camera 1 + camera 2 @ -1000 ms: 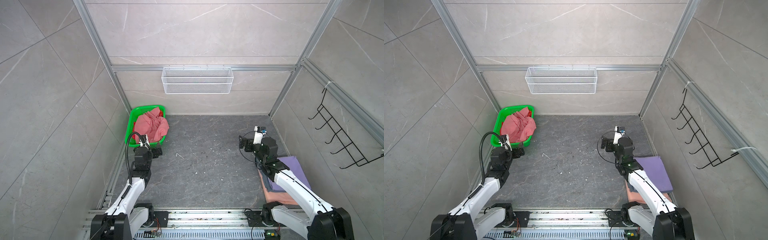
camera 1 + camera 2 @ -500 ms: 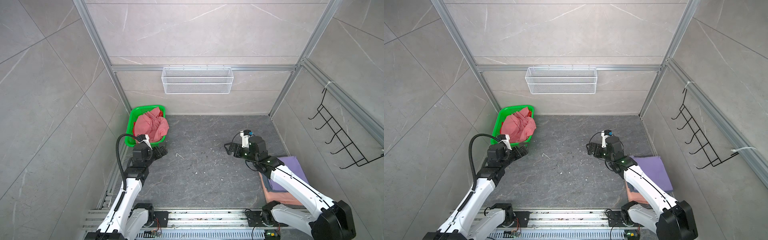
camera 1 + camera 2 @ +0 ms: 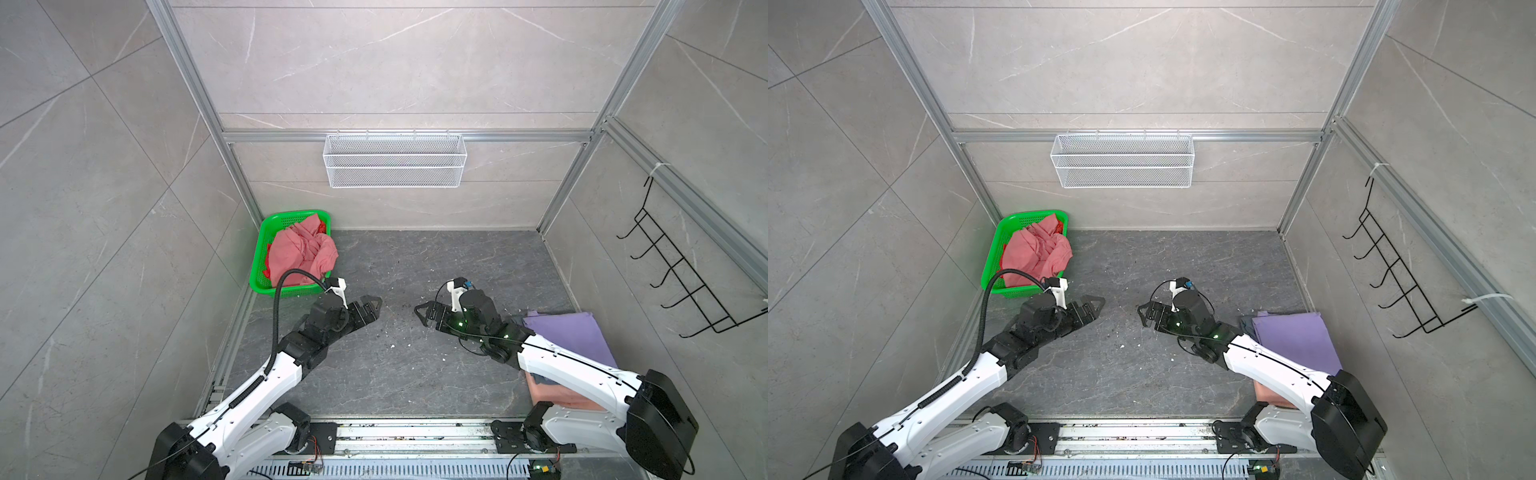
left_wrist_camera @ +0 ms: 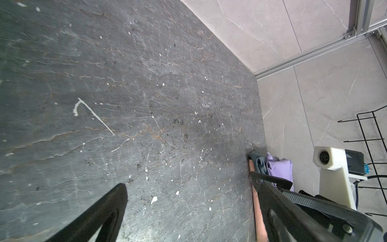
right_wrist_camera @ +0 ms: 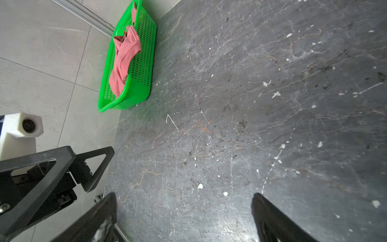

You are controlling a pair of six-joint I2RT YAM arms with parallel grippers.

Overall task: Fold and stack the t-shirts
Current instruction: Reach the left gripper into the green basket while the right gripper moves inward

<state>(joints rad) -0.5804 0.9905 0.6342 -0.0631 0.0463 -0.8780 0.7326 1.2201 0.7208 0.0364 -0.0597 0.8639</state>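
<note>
Dark stone tabletop [image 3: 436, 266]: green perforated plastic basket [image 3: 259, 270] holds a crumpled salmon-pink t-shirt [image 3: 299, 253]. Your left gripper [image 3: 372, 309] near it and right gripper [image 3: 420, 318] farther off gape wide, empty.

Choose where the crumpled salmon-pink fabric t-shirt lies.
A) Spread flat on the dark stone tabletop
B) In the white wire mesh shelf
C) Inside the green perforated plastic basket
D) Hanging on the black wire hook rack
C: in both top views the crumpled salmon-pink fabric t-shirt sits bunched inside the green perforated plastic basket, spilling slightly over its rim.
</note>
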